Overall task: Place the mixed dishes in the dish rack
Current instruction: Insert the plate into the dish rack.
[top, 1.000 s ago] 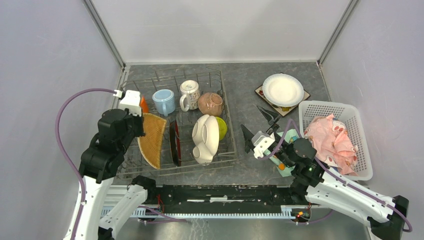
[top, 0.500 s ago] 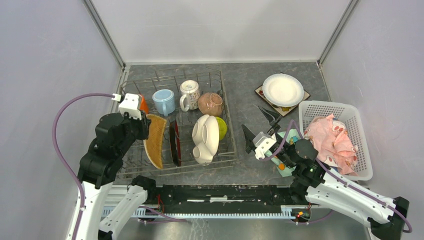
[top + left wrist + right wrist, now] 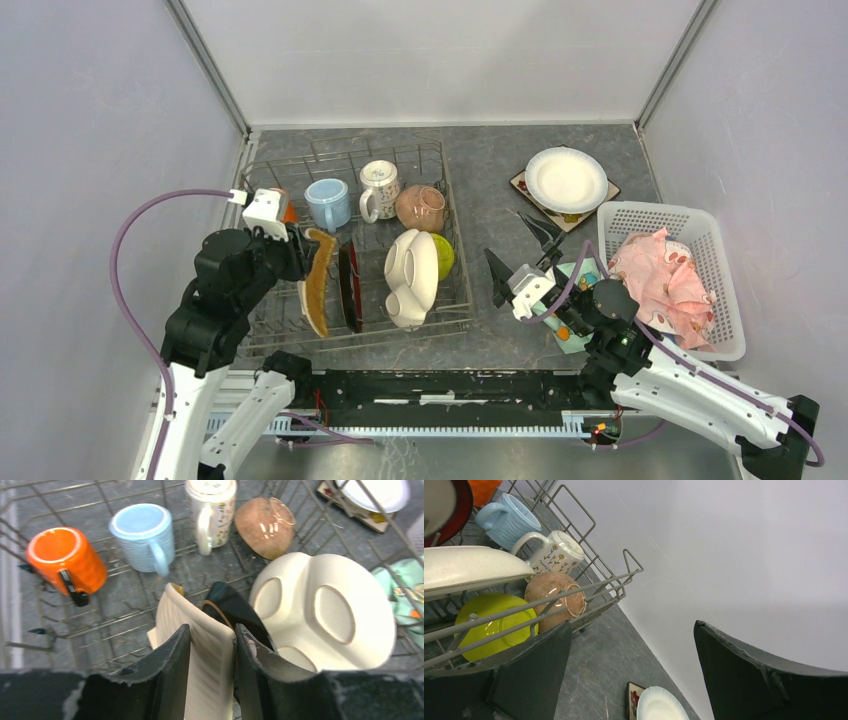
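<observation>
Left gripper [image 3: 212,630]: fingers loosening around the rim of the woven tan plate [image 3: 200,670]. The plate stands nearly on edge, left of centre in the dish rack [image 3: 340,152], just beside the red-rimmed plate [image 3: 348,285].

The rack's upper row holds the orange mug [image 3: 65,560], light-blue mug [image 3: 142,532], white patterned mug [image 3: 212,505] and tan bowl [image 3: 262,527].

Right gripper [image 3: 510,245]: jaws wide apart, grasping nothing, right of the rack.

White plate [image 3: 566,178]: upper right, outside the rack.

Three mugs [image 3: 142,535], two bowls [image 3: 265,527], four plates [image 3: 320,610].
</observation>
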